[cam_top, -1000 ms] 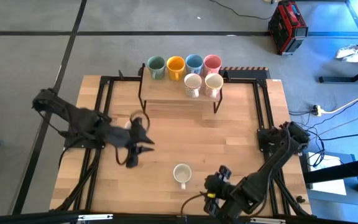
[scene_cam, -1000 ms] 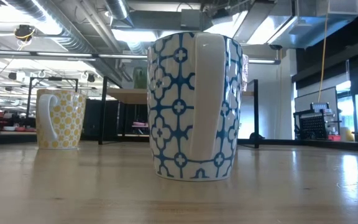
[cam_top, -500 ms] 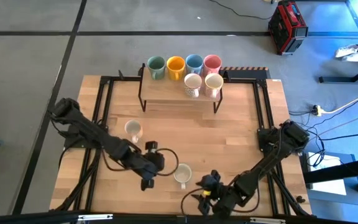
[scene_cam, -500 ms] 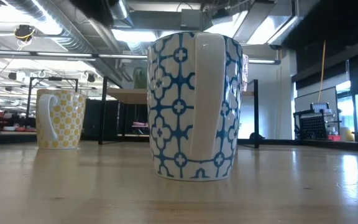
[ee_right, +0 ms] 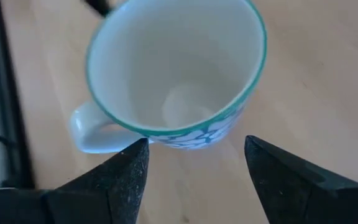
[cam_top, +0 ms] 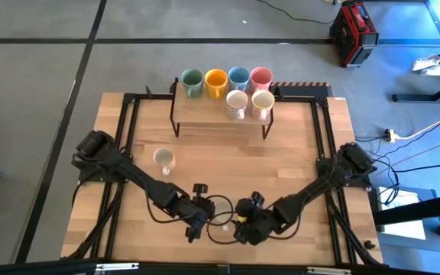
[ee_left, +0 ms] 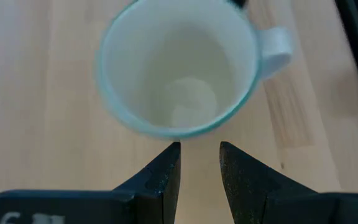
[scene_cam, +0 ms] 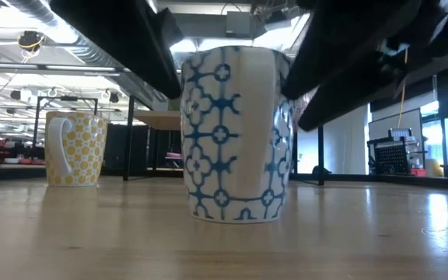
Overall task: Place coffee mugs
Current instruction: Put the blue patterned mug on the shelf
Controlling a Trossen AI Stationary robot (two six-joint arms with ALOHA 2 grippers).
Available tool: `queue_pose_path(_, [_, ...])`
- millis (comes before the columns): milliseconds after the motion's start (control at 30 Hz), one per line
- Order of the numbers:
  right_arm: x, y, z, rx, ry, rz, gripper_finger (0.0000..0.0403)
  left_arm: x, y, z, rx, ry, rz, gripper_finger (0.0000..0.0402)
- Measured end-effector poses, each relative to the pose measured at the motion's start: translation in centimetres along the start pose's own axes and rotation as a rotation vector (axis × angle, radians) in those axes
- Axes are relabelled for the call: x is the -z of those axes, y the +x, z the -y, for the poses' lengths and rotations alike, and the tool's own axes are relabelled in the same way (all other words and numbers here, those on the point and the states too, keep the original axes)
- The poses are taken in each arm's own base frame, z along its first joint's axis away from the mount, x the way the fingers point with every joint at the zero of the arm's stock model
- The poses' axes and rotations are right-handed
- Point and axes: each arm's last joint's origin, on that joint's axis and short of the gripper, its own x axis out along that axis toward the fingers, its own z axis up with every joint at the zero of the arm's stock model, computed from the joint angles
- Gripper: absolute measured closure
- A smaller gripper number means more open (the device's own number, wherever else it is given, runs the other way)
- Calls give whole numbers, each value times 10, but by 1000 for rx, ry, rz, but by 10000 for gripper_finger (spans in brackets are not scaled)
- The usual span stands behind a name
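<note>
The right gripper [ee_right: 194,168] hung spread wide over the blue-patterned mug [scene_cam: 236,132] near the table's front edge, holding nothing; the left gripper [ee_left: 199,165], fingers narrowly parted and empty, crowded the same mug from the left. Both closing at once would likely knock it over or clash. The yellow-patterned mug [cam_top: 163,159] stood well apart; six mugs [cam_top: 228,88] sat on the far rack [cam_top: 205,114], with bare table [cam_top: 296,153] between.

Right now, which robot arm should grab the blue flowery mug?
Probably the right. The right gripper has its jaws spread wide, nearly straddling the blue patterned mug. The left gripper also hovers over it, but its jaws stand close together, too narrow for the mug.
</note>
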Motion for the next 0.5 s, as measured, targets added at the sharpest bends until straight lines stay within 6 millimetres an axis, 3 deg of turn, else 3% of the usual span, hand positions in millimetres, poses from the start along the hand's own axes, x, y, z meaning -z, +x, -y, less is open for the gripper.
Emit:
queue_pose_path(367, [-15, 4, 25, 123, -72, -95, 150, -1, 1, 0, 33, 15, -4, 296])
queue_pose_path(500, [-8, -10, 20, 85, -97, -141, 150, -1, -16, -6, 46, -10, -28, 296])
